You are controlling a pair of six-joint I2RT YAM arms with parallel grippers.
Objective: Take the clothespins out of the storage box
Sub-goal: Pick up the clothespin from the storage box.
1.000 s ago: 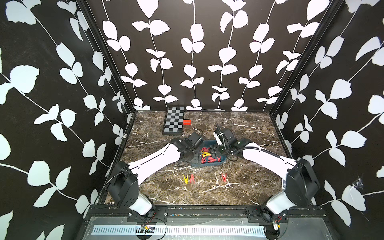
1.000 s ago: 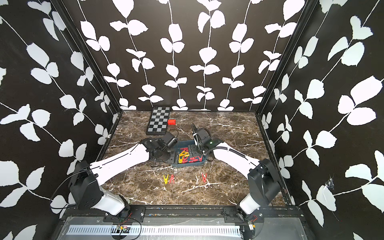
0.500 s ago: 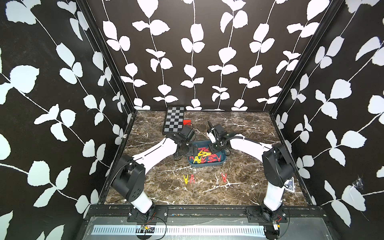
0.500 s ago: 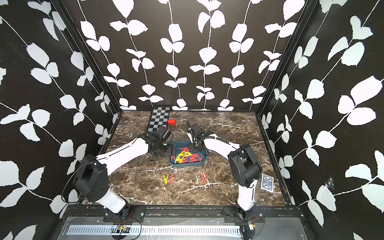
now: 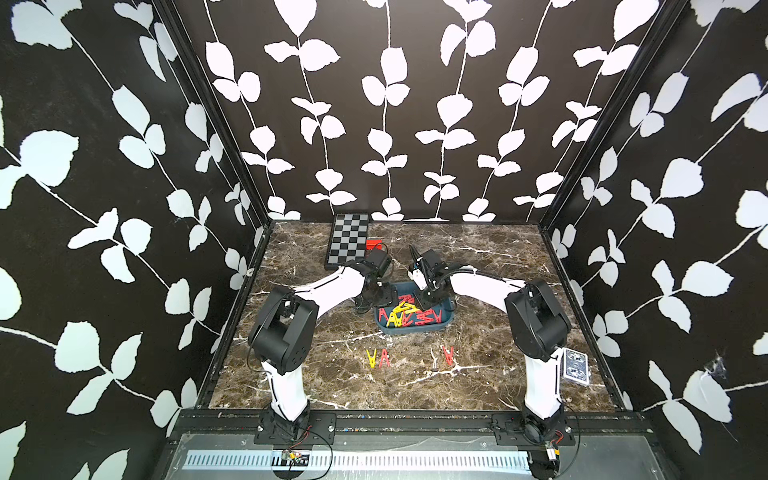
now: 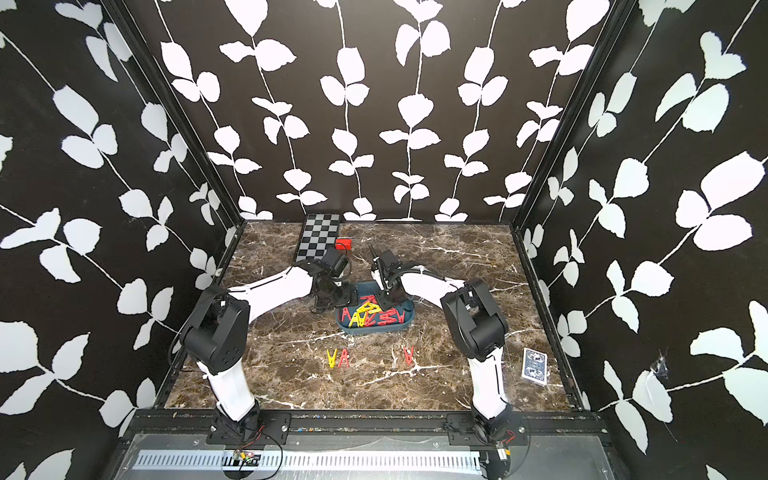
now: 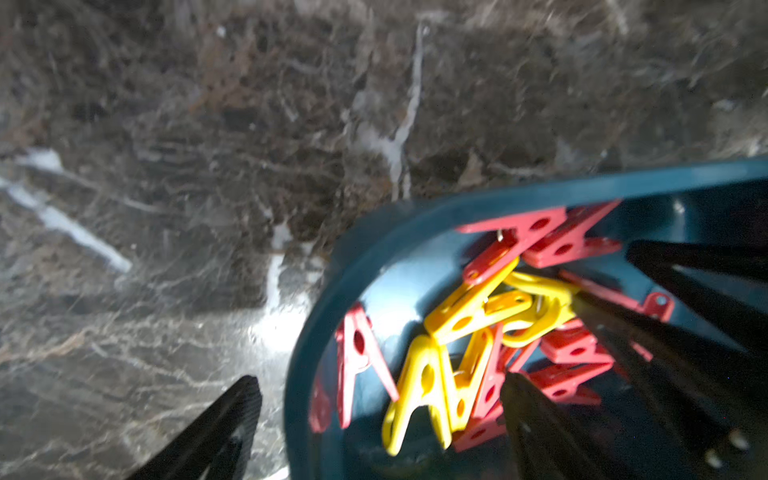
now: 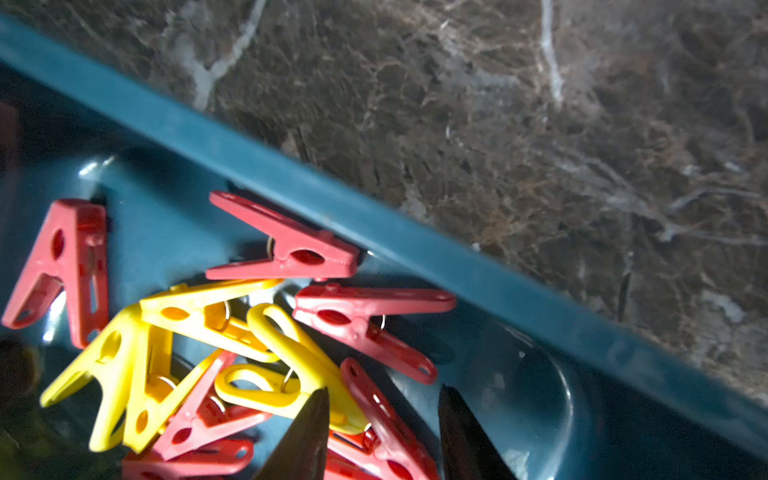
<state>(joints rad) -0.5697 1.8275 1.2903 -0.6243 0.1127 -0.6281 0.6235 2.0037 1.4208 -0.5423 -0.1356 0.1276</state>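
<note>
The teal storage box (image 5: 440, 322) (image 6: 405, 322) stands mid-table with several red and yellow clothespins (image 5: 405, 313) (image 6: 368, 314) piled in it. My left gripper (image 7: 380, 401) is open wide across the box's left wall (image 7: 307, 332): one finger stands outside on the marble, the other inside by a yellow clothespin (image 7: 419, 386). It sits at the box's left end in a top view (image 5: 384, 297). My right gripper (image 8: 380, 432) reaches into the box from behind (image 5: 424, 301), its fingers open on either side of a red clothespin (image 8: 376, 409) lying partly over a yellow one (image 8: 291, 357).
A yellow clothespin (image 5: 371, 358) and a red one (image 5: 384, 357) lie on the marble in front of the box, another red one (image 5: 448, 355) to their right. A checkered board (image 5: 348, 243) and a red-orange block (image 5: 374, 243) sit at the back. A card deck (image 5: 575, 366) lies front right.
Both grippers have drawn toward the back, uncovering more of the box. The right gripper's jaws are open on either side of the red clothespin. The left gripper has settled across the box's left wall.
</note>
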